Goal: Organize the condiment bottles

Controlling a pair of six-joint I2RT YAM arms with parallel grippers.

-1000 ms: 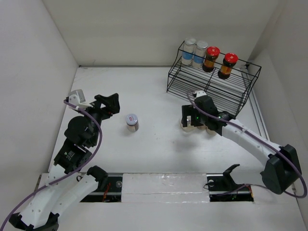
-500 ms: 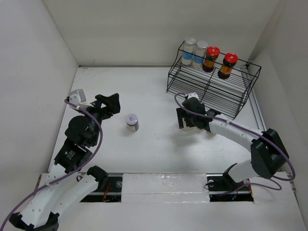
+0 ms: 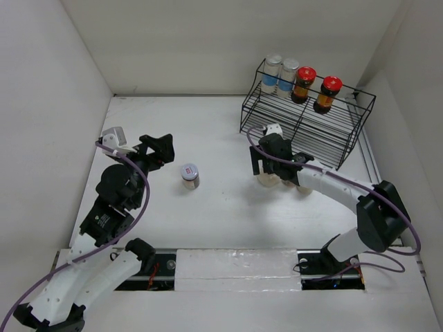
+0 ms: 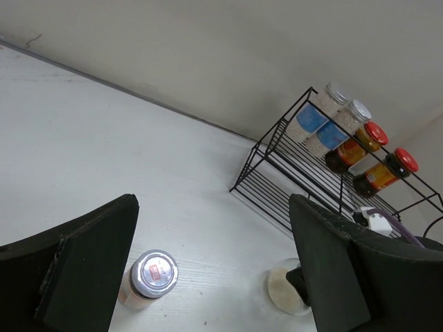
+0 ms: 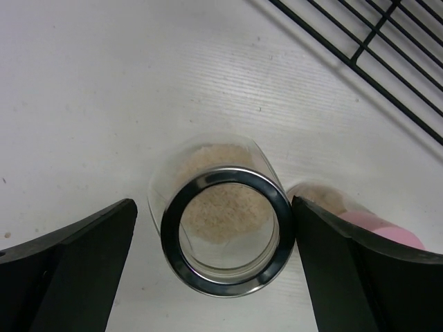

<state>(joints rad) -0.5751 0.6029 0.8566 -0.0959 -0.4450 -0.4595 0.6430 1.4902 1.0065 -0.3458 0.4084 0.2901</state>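
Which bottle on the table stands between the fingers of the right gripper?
The clear jar with the silver rim, pale powder inside. It sits centred between the fingers of the open right gripper; the pink-capped bottle is off to one side, by one finger.

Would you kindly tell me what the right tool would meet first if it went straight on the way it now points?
The right tool would most likely meet the silver-rimmed clear jar first; it sits squarely between the open fingers. The pink-capped jar lies just off to one side.
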